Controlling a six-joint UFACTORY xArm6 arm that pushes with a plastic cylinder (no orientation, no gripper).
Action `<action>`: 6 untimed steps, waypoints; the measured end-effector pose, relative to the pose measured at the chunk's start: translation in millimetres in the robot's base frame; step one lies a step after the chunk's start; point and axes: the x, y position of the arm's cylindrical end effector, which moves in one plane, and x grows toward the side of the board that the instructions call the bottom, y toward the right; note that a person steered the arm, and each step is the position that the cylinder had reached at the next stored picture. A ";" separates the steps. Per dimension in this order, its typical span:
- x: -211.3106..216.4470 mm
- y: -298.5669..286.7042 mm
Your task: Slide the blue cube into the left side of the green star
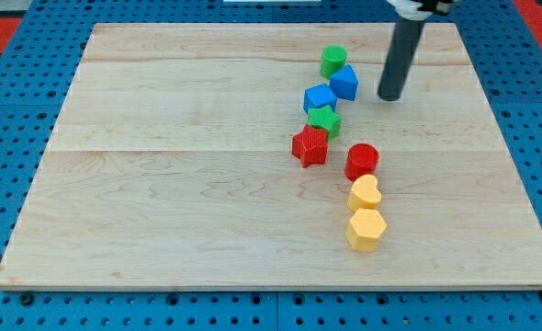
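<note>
My tip (bare rod, no hand, holding nothing) sits near worktop's top edge, right of blue cube; green star lies below-left.

We've got a pale wooden board on a blue pegboard. Blocks sit in a loose line right of centre. Top: green cylinder, w/ a blue triangle just below it. Next a second blue block, touching the green star under it. Red star sits against the green star's lower left. Red cylinder a bit right, then yellow heart and yellow hexagon, close together. My tip rests right of the blue cube, apart from it.
</note>
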 end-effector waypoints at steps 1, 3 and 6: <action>9.2 -72.1; -25.3 -143.1; 7.8 -151.3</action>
